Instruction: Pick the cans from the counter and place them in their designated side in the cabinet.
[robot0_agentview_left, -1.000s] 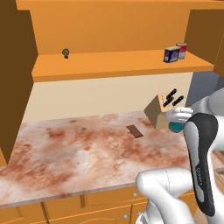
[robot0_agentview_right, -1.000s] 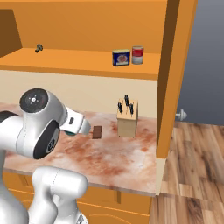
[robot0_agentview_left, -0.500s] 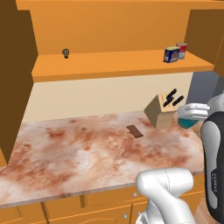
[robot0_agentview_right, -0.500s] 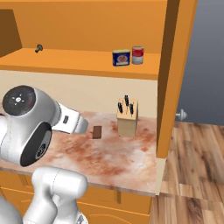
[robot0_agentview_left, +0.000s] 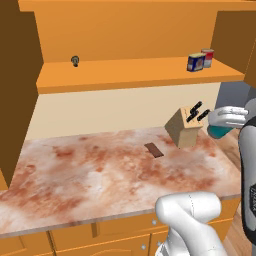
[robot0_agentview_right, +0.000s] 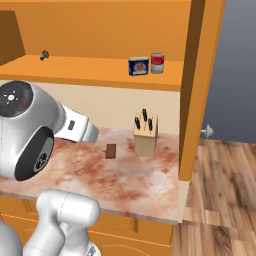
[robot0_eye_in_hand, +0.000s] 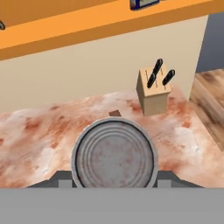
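Observation:
My gripper is shut on the teal can and holds it in the air in front of the knife block and to its left. In the hand view the can's silver top sits between my fingers. The dark blue can with the yellow label stands on the right part of the cabinet shelf, next to a red-and-grey can.
A wooden knife block stands on the counter close to my hand. A small brown block lies left of it. A small dark knob-like object sits on the shelf's left. The cabinet's side panel bounds the right.
My arm has drawn back and lifted a little, carrying the teal can farther from the knife block. The grip has not changed.

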